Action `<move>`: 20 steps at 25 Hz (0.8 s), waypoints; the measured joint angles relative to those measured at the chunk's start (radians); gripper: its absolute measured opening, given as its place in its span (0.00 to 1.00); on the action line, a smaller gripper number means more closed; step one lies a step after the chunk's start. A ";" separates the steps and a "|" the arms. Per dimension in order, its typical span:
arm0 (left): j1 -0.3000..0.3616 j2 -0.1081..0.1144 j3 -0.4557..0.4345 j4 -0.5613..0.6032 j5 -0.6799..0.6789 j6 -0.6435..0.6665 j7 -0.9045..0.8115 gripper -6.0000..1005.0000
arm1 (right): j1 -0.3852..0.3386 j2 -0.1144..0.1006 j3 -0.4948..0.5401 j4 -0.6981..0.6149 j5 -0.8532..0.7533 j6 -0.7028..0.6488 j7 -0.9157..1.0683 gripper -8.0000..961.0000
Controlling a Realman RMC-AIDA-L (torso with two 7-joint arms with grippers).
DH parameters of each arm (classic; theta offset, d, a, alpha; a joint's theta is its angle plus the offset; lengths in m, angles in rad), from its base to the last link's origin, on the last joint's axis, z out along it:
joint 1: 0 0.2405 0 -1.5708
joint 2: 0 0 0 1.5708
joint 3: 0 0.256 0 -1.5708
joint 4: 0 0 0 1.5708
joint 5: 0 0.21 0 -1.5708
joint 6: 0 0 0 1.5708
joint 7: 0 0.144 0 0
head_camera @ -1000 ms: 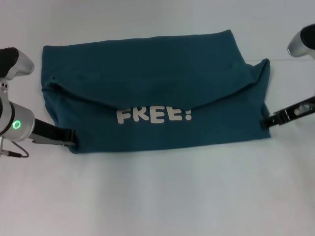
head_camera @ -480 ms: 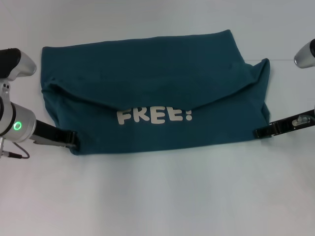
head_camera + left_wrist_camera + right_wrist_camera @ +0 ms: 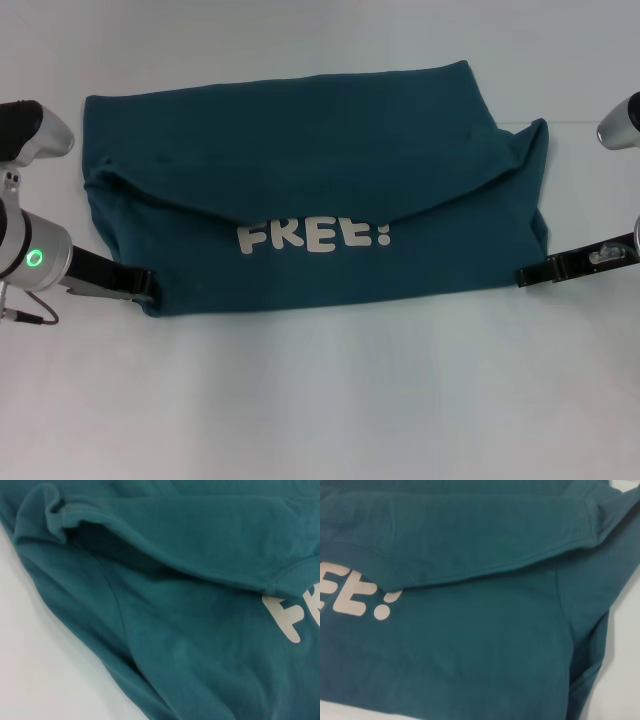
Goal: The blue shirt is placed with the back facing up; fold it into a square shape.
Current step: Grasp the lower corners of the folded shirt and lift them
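The blue shirt (image 3: pixel 300 150) lies on the white table, its far part folded toward me over the near part, with a curved fold edge above white lettering "FREE!" (image 3: pixel 312 236). At the shirt's near left corner sits my left gripper (image 3: pixel 140 285), touching the cloth edge. My right gripper (image 3: pixel 528 274) is at the near right corner, level with the hem. The left wrist view shows the shirt (image 3: pixel 190 645) with its fold and part of a letter. In the right wrist view the shirt (image 3: pixel 470 645) appears with the end of the lettering.
White table (image 3: pixel 320 400) surrounds the shirt, with a wide bare strip toward me. A bunched sleeve fold (image 3: pixel 530 140) stands up at the shirt's far right corner.
My right gripper has moved along the shirt's right edge toward me, down to the near right corner. The left gripper and the shirt have hardly moved.
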 joint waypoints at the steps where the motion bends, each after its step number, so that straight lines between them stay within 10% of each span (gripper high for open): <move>1: 0.000 0.000 0.000 0.000 0.001 0.000 0.000 0.09 | 0.000 0.000 0.000 0.002 0.001 0.006 0.000 0.88; 20: -0.005 0.002 0.000 0.000 0.001 -0.001 0.003 0.09 | 0.033 -0.003 -0.001 0.081 0.028 0.053 -0.010 0.84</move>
